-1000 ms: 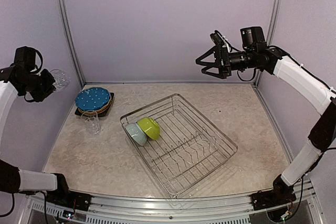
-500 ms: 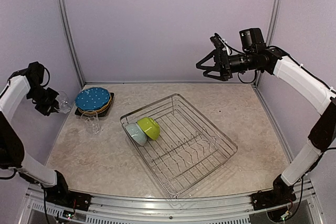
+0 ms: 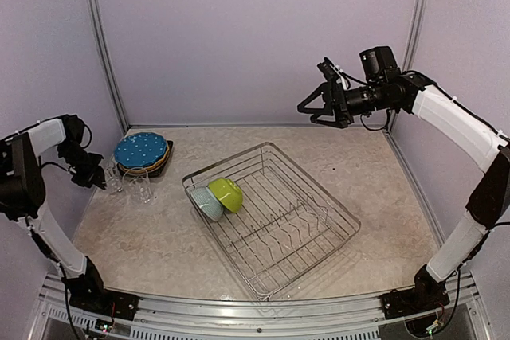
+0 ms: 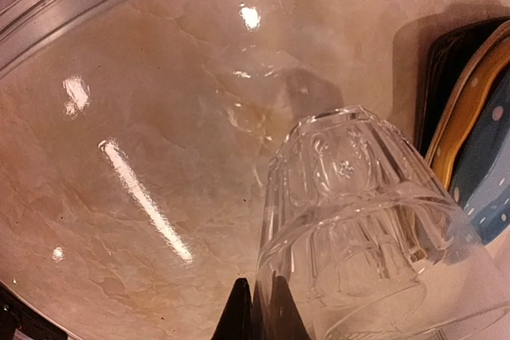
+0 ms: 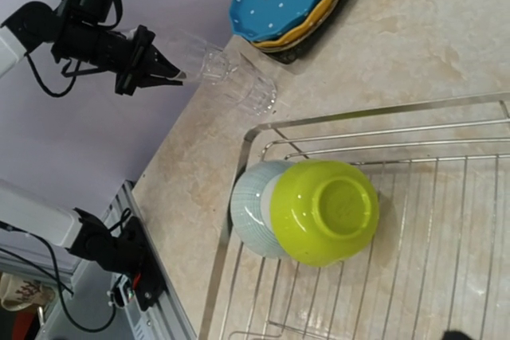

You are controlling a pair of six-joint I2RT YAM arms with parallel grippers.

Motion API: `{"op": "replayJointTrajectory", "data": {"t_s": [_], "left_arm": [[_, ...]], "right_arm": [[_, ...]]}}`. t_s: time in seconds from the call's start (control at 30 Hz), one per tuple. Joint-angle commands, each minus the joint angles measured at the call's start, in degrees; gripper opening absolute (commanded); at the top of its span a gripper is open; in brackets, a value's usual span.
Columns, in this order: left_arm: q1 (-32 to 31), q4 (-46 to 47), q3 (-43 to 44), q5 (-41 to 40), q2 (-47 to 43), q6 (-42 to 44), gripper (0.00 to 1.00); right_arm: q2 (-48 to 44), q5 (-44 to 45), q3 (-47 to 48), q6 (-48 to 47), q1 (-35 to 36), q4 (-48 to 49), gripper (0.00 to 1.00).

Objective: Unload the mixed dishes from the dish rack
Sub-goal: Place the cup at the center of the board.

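Table (image 3: 159, 236): all the dishes but the held glass are being carried on it, with the dish rack (image 3: 314, 183) lying at an angle across its middle
Plate stack (image 3: 141, 151): being kept at the table's far-left corner, the blue-dotted plate on top
Bowls: the lime bowl (image 3: 227, 194) and pale-blue bowl (image 3: 206, 203) are being left in the rack's far-left corner, leaning together, not yet unloaded
Right gripper (image 3: 315, 105): being held high over the table's far-right corner, jaws spread wide, nothing in them
Left gripper (image 5: 169, 72): being kept clenched on the rim of the held glass (image 4: 351, 220), low by the table's left edge
Held glass: being held tilted, base towards the plate stack, just beside the standing glass (image 3: 142, 187)
Risk: the standing glass or the stack's edge could be knocked, because the gap is being kept narrow; a glass let go while tilted could topple or roll, and a thin pinch on a smooth rim could slip
Hidden: whether the held glass is touching the table cannot be told; the lower plates are being covered by the top one; the pale-blue bowl is being half covered by the lime one; both glasses are faint from above
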Motion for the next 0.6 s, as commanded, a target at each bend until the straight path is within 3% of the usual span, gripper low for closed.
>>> {"op": "replayJointTrajectory", "data": {"t_s": [0.0,0.33,0.57], "left_arm": [[0.70,2.52,-1.19,1.98,2.85,-1.19,0.00],[0.78,2.69,-3.65,1.49,4.70,-1.25,0.00],[0.88,2.01,-4.52,1.59,4.76,-1.53,0.22]], "right_arm": [[-0.35,1.72,0.88,-1.53,-0.45,-2.35,0.99],[-1.86,2.01,-1.21,-0.82,-0.41,-1.44,0.99],[-3.03,2.13,-2.39,-1.10,-0.49,-1.38,0.99]]}}
